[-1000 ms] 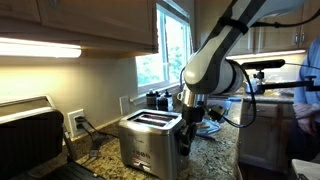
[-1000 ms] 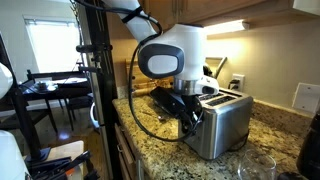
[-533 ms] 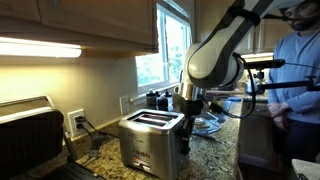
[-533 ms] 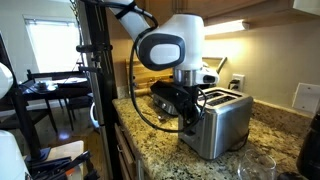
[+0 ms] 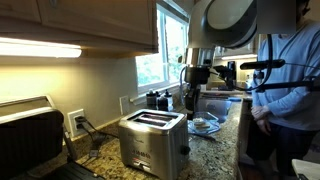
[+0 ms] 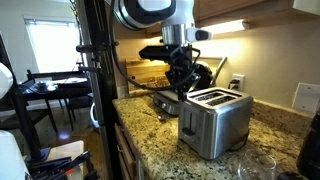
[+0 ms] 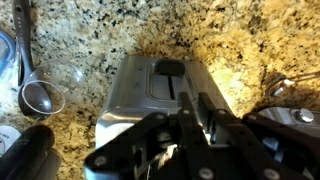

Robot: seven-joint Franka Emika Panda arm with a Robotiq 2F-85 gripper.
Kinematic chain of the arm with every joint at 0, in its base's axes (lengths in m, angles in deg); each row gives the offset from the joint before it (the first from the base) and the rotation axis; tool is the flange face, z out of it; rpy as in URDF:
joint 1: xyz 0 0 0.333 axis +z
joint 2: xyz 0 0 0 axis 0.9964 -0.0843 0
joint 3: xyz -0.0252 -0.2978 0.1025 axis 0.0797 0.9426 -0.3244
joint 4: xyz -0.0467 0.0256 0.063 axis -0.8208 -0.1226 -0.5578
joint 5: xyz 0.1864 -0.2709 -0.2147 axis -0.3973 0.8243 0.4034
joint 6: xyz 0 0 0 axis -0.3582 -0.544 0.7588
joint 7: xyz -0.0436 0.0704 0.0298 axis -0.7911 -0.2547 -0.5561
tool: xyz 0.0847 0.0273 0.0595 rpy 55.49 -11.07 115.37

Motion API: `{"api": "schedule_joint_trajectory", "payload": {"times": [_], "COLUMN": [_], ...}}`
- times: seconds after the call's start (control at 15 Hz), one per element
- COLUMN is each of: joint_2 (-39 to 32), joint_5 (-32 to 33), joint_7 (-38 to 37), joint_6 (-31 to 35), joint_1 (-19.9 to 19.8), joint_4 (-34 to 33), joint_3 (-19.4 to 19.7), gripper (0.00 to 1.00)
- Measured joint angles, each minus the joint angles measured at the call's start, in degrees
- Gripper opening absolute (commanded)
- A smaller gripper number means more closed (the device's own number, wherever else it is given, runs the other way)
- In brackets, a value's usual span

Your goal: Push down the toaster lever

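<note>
Lever (image 7: 170, 68) looks down at its slot's bottom end on the toaster (image 7: 130, 90), push seemingly done; gripper (image 7: 195, 103) above, jaws slightly open

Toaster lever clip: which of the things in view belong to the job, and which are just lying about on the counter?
Job:
toaster
lever
gripper

Lying about:
metal scoop
dark ribbed appliance
wall outlet
</note>
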Motion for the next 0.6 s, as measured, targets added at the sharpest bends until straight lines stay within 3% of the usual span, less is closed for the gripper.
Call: {"api": "schedule_joint_trajectory", "payload": {"times": [0.53, 0.6], "joint_2": [7.5, 8.2], "joint_5": [0.4, 0.6], "joint_7": [-0.6, -1.0], "joint_6": [-12.1, -14.0], "joint_1": [0.0, 0.0], "joint_4": [0.0, 0.0], "joint_3": [0.0, 0.0], "gripper": [0.99, 0.99]}}
